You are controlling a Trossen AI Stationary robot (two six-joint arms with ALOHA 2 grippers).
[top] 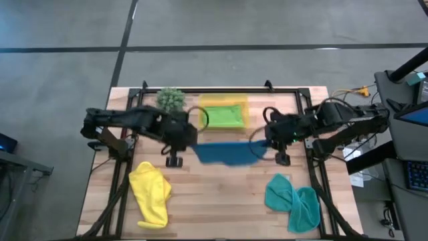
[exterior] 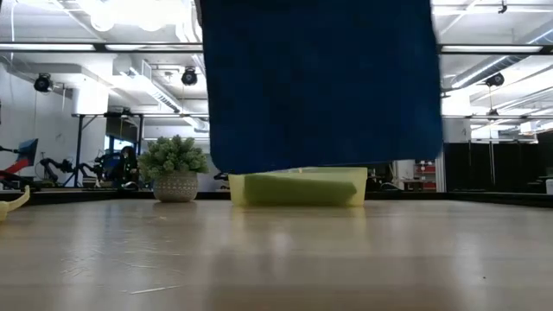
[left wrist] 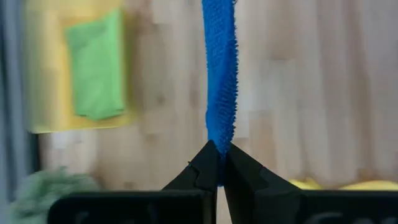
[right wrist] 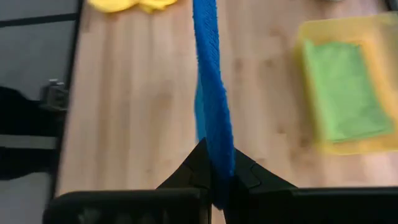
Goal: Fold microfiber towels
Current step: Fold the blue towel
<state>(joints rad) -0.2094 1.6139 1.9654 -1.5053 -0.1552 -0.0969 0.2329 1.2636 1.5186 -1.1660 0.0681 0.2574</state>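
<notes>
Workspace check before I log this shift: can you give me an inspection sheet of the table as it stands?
Surface: wooden table, bare in the middle.
Job's things: blue towel held up off the table between both arms; lime green towel folded in the yellow tray; yellow towel and teal towel crumpled near the front edge.
Clutter: small potted plant beside the tray.
Grippers: left gripper and right gripper each have jaws shut on a blue towel edge.
Cables: loops at both wrists.
Surroundings: desk to the right; no people seen.
</notes>
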